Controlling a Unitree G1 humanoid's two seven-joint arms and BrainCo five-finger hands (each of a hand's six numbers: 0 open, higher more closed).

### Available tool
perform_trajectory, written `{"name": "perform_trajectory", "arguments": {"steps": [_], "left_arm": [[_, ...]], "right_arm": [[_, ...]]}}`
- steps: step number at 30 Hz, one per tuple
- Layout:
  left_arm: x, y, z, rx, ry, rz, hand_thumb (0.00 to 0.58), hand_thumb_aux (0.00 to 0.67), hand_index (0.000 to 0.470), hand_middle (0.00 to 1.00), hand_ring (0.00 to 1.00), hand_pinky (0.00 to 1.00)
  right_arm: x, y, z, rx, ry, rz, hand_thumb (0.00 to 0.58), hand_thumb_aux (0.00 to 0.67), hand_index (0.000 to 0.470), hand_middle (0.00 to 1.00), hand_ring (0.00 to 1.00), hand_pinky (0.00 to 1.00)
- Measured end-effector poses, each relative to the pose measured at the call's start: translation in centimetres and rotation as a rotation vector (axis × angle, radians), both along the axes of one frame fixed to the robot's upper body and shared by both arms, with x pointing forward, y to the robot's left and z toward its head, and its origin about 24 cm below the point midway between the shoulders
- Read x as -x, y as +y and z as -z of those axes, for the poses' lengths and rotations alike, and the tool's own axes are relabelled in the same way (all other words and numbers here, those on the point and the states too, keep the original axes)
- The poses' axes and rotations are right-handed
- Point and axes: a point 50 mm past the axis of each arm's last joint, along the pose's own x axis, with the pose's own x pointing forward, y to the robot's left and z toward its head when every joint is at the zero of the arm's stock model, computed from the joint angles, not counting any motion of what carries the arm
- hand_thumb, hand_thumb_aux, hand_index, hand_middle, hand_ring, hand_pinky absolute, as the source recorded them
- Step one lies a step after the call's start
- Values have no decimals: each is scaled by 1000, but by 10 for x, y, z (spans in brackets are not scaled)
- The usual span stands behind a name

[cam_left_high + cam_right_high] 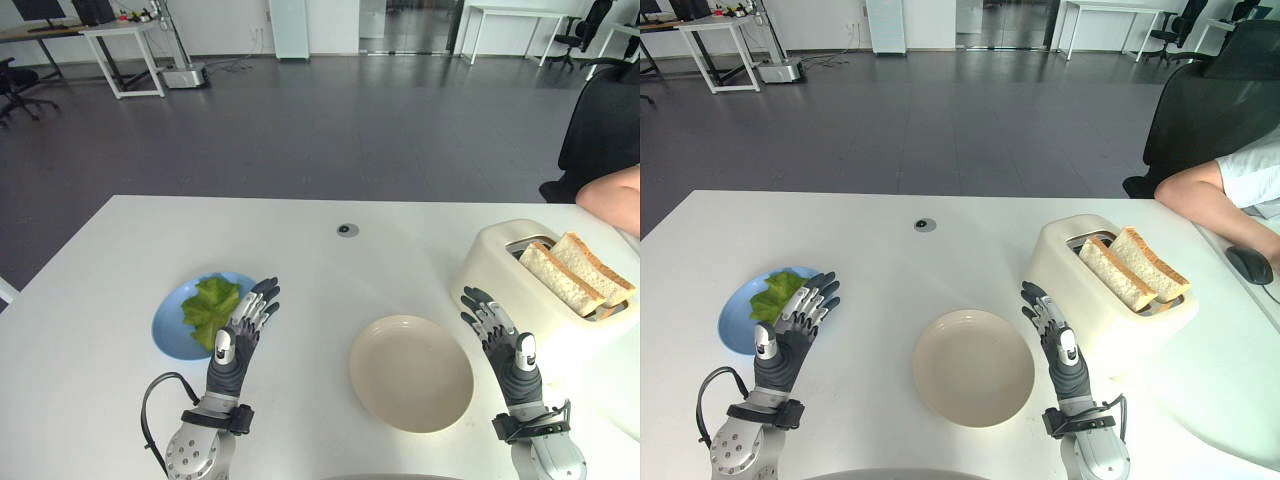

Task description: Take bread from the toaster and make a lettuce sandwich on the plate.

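While both of your hands hover low over the near side of the table (300,265), neither holds anything. Your left hand (238,340) has its fingers stretched out and slightly spread, their tips over the right rim of the blue plate (168,328), just beside the lettuce (210,308) lying on it. Your right hand (508,352) is also uncurled and empty, between the cream plate (411,373) and the toaster (492,272), close to the toaster's near wall. Two bread slices (572,275) stand on edge in the toaster's slots, side by side, poking out above its top. Their long axis, like the toaster's, runs from far left to near right.
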Motion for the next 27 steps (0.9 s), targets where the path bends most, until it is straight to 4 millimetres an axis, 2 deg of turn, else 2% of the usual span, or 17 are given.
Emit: {"name": "perform_trajectory", "arguments": {"steps": [23, 25, 27], "left_arm": [[0, 0, 0, 0, -1, 0, 0, 0, 0, 0, 0, 0], [0, 0, 0, 0, -1, 0, 0, 0, 0, 0, 0, 0], [0, 0, 0, 0, -1, 0, 0, 0, 0, 0, 0, 0]], "right_arm": [[-1, -1, -5, 31, -16, -3, 0, 0, 0, 0, 0, 0], [-2, -1, -12, 51, -37, -3, 0, 0, 0, 0, 0, 0], [-4, -6, -28, 88, -87, 9, 0, 0, 0, 0, 0, 0]]}}
